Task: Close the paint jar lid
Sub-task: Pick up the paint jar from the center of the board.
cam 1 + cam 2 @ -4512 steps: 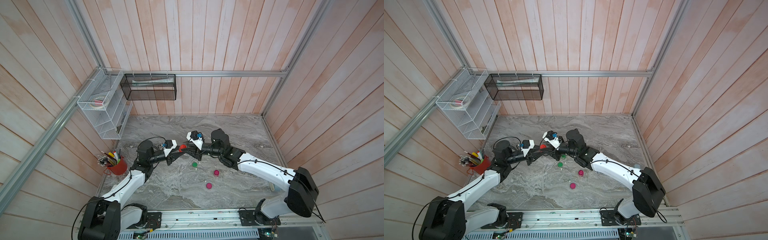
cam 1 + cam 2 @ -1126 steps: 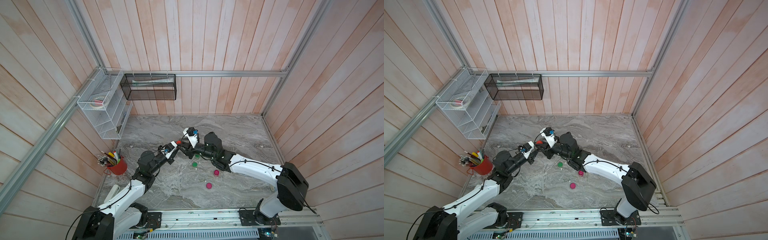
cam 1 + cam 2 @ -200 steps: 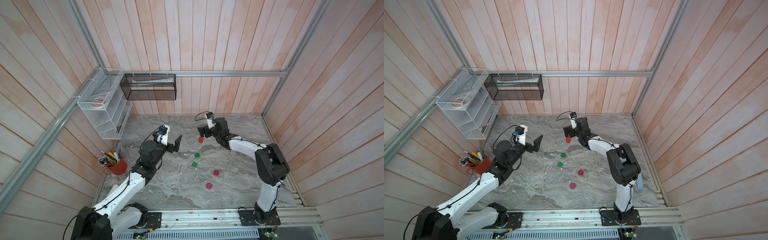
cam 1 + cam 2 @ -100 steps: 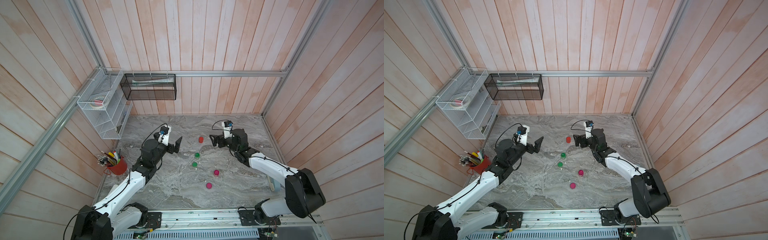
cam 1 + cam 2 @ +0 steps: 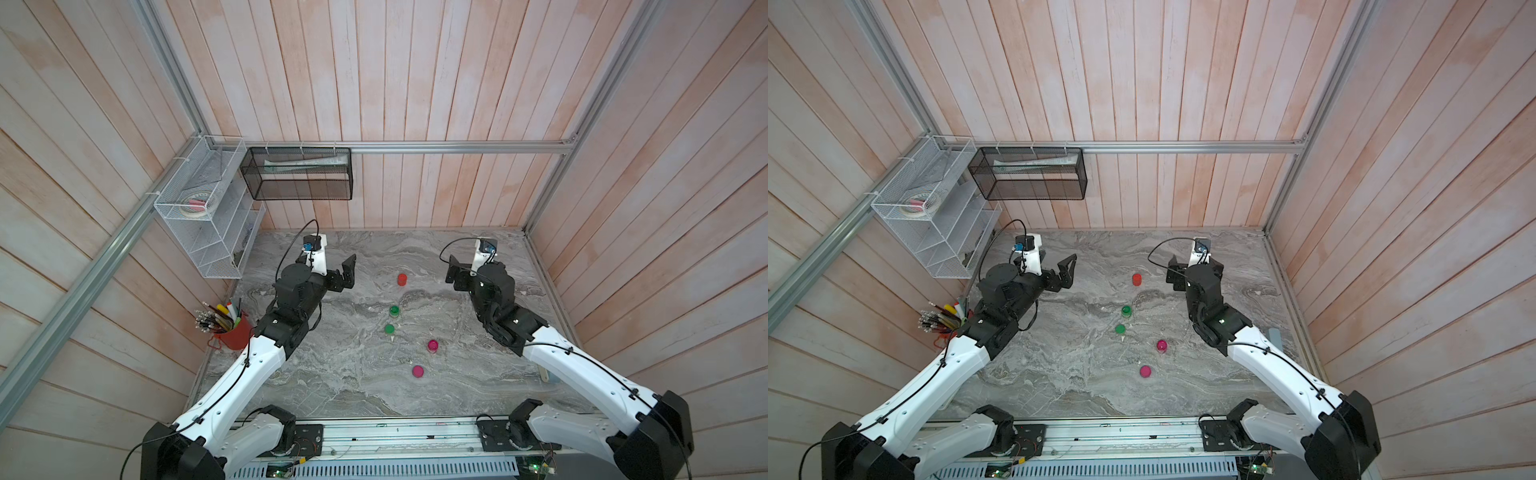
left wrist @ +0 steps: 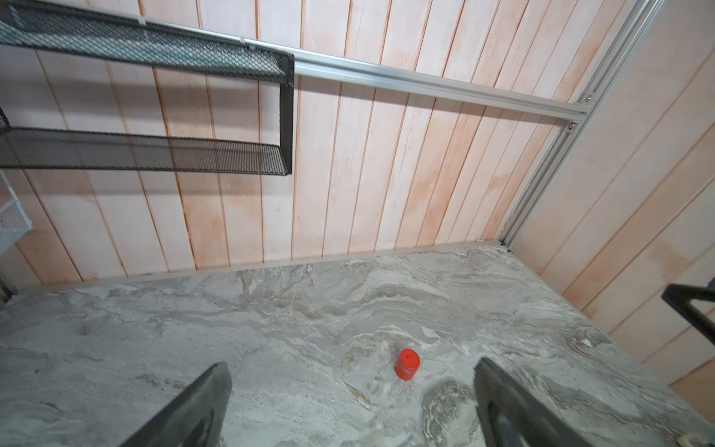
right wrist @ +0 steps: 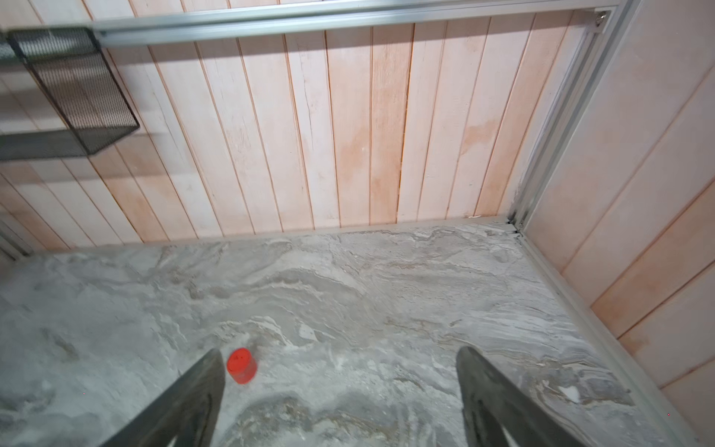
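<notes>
Black-fingered, my right gripper (image 7: 340, 352): risk is a stray swing tipping the red paint jar (image 7: 242, 365), since lid tightness can't be confirmed. Jaws wide apart, empty, touching nothing; left gripper (image 6: 352, 363) same. Jar upright on table (image 5: 332, 374), btwn both arms, clear of each.

Small red paint jar (image 5: 401, 279) stands upright, lid on, on the marble table (image 5: 353, 374).

Well apart, left arm (image 5: 266, 353) and right arm (image 5: 582, 365) stretch forward, wrists raised; left gripper (image 6: 352, 367) spread wide, empty; right gripper (image 7: 340, 356) parted too, empty.
</notes>
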You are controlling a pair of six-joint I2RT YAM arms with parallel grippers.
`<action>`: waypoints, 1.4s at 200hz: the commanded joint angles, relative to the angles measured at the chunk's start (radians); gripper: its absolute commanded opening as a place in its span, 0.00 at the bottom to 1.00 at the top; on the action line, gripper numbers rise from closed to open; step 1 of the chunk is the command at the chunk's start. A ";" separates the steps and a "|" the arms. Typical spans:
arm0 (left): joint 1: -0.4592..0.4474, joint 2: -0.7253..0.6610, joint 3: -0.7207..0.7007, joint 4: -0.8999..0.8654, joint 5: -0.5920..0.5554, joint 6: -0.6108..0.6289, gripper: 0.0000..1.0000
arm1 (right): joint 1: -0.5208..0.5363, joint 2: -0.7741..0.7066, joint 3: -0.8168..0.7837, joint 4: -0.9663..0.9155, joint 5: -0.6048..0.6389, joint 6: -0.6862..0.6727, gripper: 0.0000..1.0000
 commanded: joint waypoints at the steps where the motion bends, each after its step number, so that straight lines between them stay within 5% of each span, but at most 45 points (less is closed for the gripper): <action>1: 0.002 -0.032 -0.013 -0.033 0.050 -0.042 1.00 | -0.005 -0.052 -0.145 0.153 -0.152 0.047 0.81; 34: 0.000 -0.190 -0.179 0.084 0.093 0.050 1.00 | -0.007 -0.010 -0.165 0.066 -0.216 0.145 0.83; 57: -0.001 -0.224 -0.190 -0.008 0.077 0.077 1.00 | 0.032 0.097 -0.130 -0.015 -0.203 0.190 0.85; 70: 0.000 -0.198 -0.153 -0.100 0.031 0.053 1.00 | 0.034 0.185 -0.082 -0.065 -0.357 0.145 0.84; 75: -0.001 -0.183 -0.135 -0.134 0.045 0.069 1.00 | 0.035 0.217 -0.069 -0.060 -0.443 0.108 0.97; 85: -0.002 -0.154 -0.108 -0.179 0.097 0.113 1.00 | 0.045 0.275 -0.055 -0.018 -0.535 0.080 0.98; 117: -0.002 -0.149 -0.143 -0.091 0.165 0.146 1.00 | 0.088 0.473 0.084 -0.051 -0.489 0.058 0.91; 150: 0.004 -0.158 -0.137 -0.079 0.188 0.201 0.89 | 0.111 0.603 0.221 -0.143 -0.468 0.028 0.81; 216: 0.020 -0.272 -0.184 -0.091 0.068 0.241 0.89 | 0.144 0.719 0.294 -0.184 -0.494 0.061 0.74; 280: 0.026 -0.286 -0.197 -0.069 0.083 0.235 0.89 | 0.165 0.818 0.363 -0.235 -0.447 0.088 0.64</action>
